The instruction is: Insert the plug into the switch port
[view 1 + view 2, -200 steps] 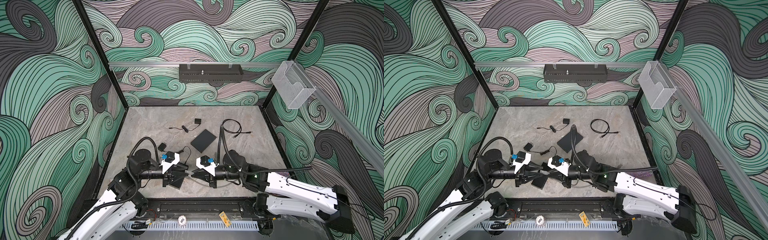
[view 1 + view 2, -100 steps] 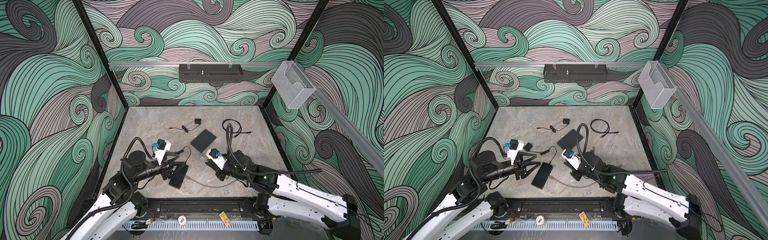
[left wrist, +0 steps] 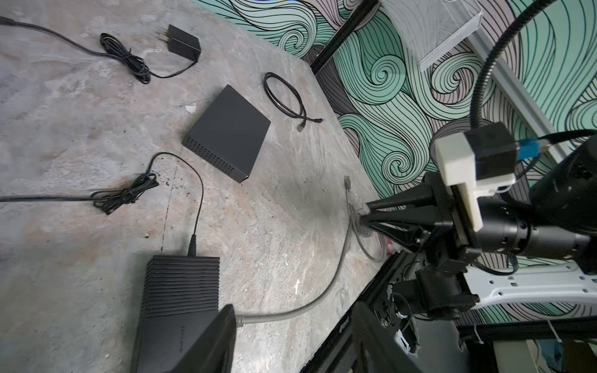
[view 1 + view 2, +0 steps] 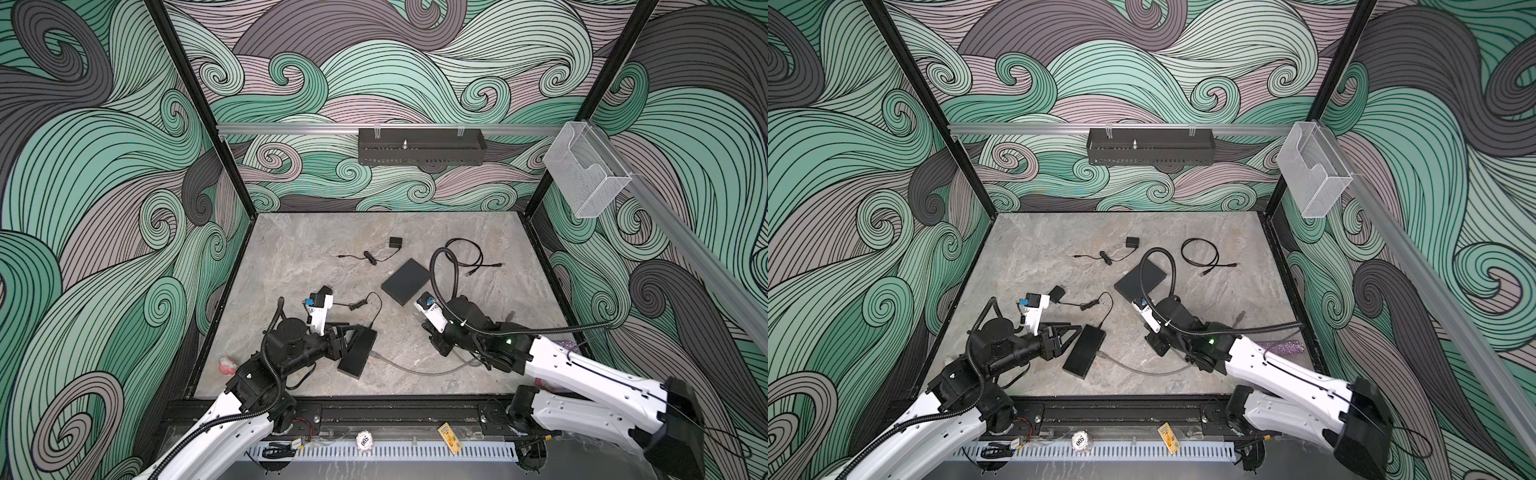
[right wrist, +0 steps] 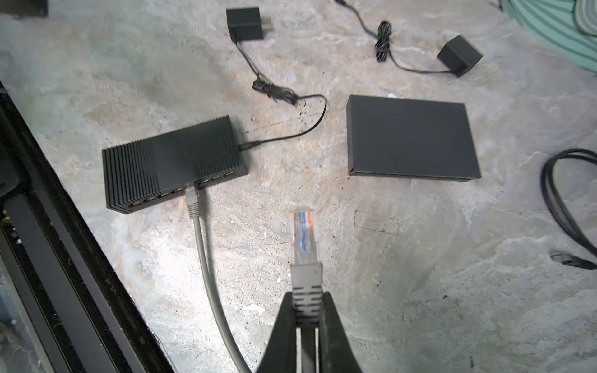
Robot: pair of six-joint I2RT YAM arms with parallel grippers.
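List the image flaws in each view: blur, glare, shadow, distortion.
Right wrist view: soft blur on the switch, the plug sharper, a glare patch on the table. Left wrist view: crisp mid-scene, a dark shadow by the right gripper. Both top views: even light, frame posts splayed by the wide angle.

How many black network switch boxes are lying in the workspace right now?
2. A ribbed switch lies near the front on the left, with a grey cable plugged into it. A flat switch sits in the middle, farther back. None appears hidden.

Flat black box point(image 4: 406, 281), black cable point(image 5: 548, 181) — coiled
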